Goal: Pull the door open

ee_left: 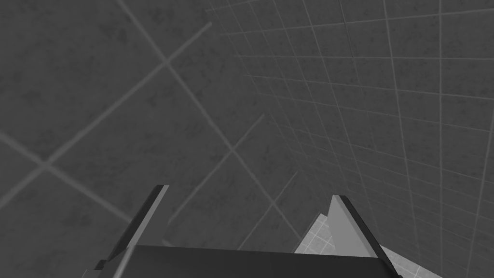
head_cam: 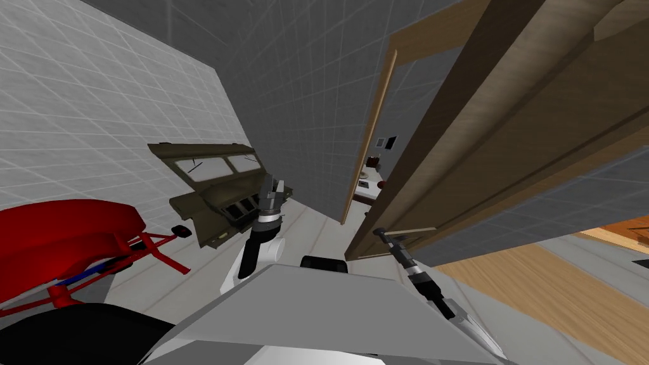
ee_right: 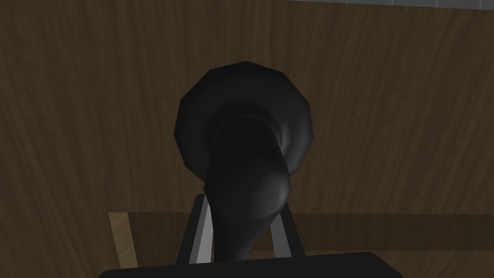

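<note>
- Right tool (ee_right: 243, 200) is clamped on the dark door handle (ee_right: 246, 145), with one thin finger pressed against each side of its lever
- Handle's round plate (ee_right: 246, 96) lies flat on the brown wooden door (head_cam: 507, 127), just beyond the fingertips; the lever comes out from the plate and runs back between the fingers toward the tool's dark body
- Lever's long axis lies along the fingers, its free end nearest the tool's body and its root at the plate
- In the head view this grip sits at the door's near, low part, close to the door's free edge, at the end of the right arm stretched forward
- Door stands ajar: a gap opens between its free edge and the light wooden frame (head_cam: 372, 133) to its left, and a far room shows through it with small things too small to tell
- Pale floor (head_cam: 317, 234) lies open between the door and an olive-green vehicle body against the left tiled wall (head_cam: 95, 95); a red seat (head_cam: 63, 231) stands near left, and a wooden floor (head_cam: 539, 291) runs off to the right
- Left tool (head_cam: 274, 185) is raised left of the door, beside the vehicle body and well apart from the handle, fingers spread and holding nothing
</note>
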Controlling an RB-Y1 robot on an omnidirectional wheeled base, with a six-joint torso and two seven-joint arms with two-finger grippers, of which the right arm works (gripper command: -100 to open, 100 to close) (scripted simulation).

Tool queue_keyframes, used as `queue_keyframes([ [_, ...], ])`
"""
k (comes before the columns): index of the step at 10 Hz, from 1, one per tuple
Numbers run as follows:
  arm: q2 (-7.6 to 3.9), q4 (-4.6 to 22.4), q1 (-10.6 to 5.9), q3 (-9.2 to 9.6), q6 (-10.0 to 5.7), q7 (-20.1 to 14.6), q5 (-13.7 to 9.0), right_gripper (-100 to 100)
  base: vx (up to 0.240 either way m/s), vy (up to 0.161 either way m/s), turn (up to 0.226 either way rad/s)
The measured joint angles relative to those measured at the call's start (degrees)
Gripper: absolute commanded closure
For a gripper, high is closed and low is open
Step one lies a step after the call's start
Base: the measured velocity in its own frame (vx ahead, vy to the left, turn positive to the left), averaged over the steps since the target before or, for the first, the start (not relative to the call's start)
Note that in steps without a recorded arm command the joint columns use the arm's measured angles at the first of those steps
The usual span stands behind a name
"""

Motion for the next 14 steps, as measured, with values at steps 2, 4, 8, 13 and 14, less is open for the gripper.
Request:
queue_keyframes([
  [2, -0.38, 0.43, 0.56, -0.38, -1.38, -0.13, 0.23, 100, -0.147, -0.065, 0.110],
  [4, -0.30, 0.89, 0.62, -0.44, -1.67, -0.16, 0.41, 100, -0.169, -0.082, 0.202],
  [8, -0.47, 1.59, 0.72, -1.16, -2.87, -0.14, 0.92, 100, -0.213, -0.097, 0.181],
  [13, -0.60, 2.70, 0.88, -2.02, -4.28, -0.04, 1.67, 100, -0.202, -0.095, 0.159],
  [14, -0.76, 4.26, 0.25, -2.13, -5.10, 0.18, 1.81, 100, -0.080, -0.035, 0.035],
])
